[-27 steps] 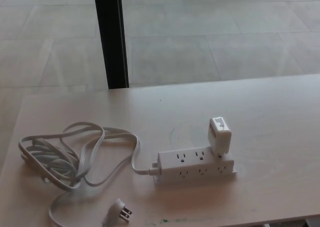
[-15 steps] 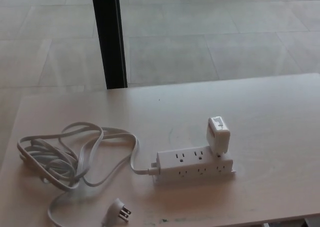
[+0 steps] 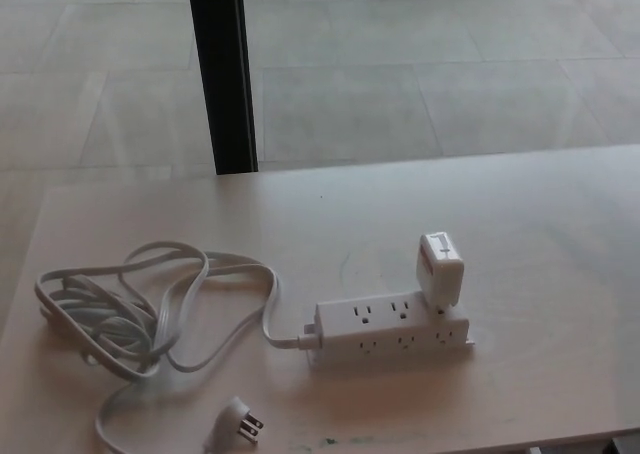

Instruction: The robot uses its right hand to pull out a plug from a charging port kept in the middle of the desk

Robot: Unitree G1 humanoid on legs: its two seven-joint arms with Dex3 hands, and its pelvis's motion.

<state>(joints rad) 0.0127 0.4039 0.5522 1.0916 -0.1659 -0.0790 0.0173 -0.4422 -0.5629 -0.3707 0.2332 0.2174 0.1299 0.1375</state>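
A white power strip (image 3: 390, 330) lies in the middle of the pale wooden desk (image 3: 540, 234), with one row of outlets facing up and one on its front side. A white block-shaped plug adapter (image 3: 439, 270) stands upright in the outlet at the strip's right end. The strip's white cord (image 3: 150, 309) runs off to the left in loose loops and ends in a pronged plug (image 3: 236, 423) lying near the desk's front edge. Neither of my hands shows in the head view.
A black vertical post (image 3: 222, 74) stands behind the desk's far edge, with tiled floor (image 3: 430, 64) beyond it. The desk's front edge runs along the bottom of the view.
The whole picture shifts by a few pixels between frames, so the camera has moved slightly. The strip, the adapter and the cord lie as before.
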